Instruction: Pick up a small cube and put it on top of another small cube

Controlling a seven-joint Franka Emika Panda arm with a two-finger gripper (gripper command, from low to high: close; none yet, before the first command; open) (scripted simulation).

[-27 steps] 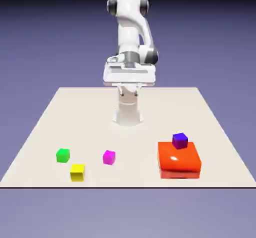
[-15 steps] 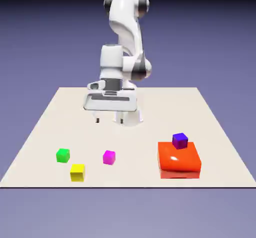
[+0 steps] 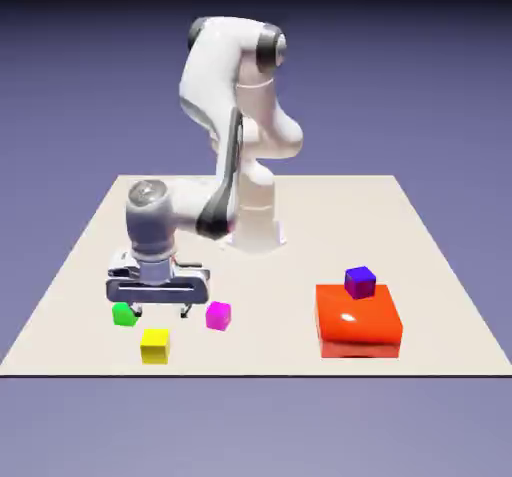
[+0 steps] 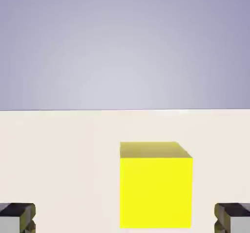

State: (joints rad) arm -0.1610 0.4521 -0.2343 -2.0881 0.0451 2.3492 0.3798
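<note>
Two-finger gripper (image 4: 125, 217) spread wide, empty — small rigid yellow cube (image 4: 155, 185) ahead, likely light, smooth; pinch its flat opposite sides.

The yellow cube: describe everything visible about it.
The yellow cube is small, plain, matte and evenly bright yellow, with sharp edges and no markings. It sits flat and upright on the pale table near the front edge, apart from the green cube and the magenta cube. Nothing touches it but the table. The open end effector hovers just behind it; in the hand view the cube lies ahead, right of centre.
</note>
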